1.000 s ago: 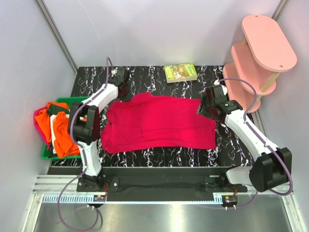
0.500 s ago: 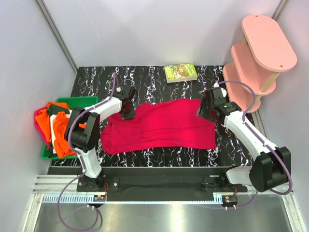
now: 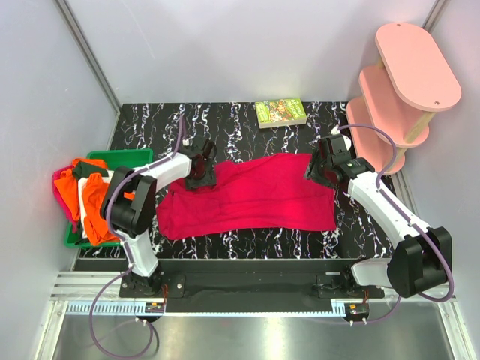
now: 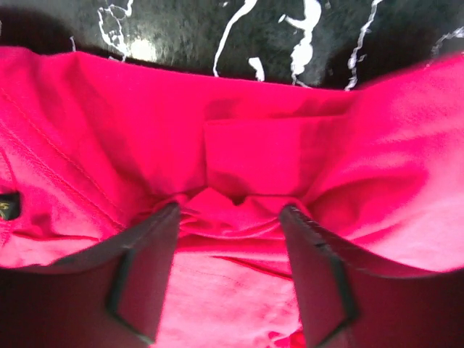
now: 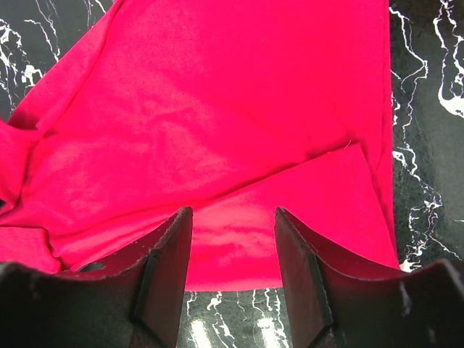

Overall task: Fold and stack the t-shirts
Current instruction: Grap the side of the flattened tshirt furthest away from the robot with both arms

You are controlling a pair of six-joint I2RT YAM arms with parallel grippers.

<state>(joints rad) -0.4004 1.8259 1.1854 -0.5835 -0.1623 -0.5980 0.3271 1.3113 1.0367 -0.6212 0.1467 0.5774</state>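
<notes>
Red shirt [image 3: 247,196] on table [image 3: 142,124]. Left gripper [image 3: 202,172] open at shirt's 10 o'clock corner. Right gripper [image 3: 320,166] open at 2 o'clock corner.

No writing is legible; print on the green book [image 3: 280,112] is too small.

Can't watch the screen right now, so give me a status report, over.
Left fingers open, cloth bunched between them. Right fingers open over shirt's right end. Red t-shirt spread on table. Green book apart, far edge.
</notes>
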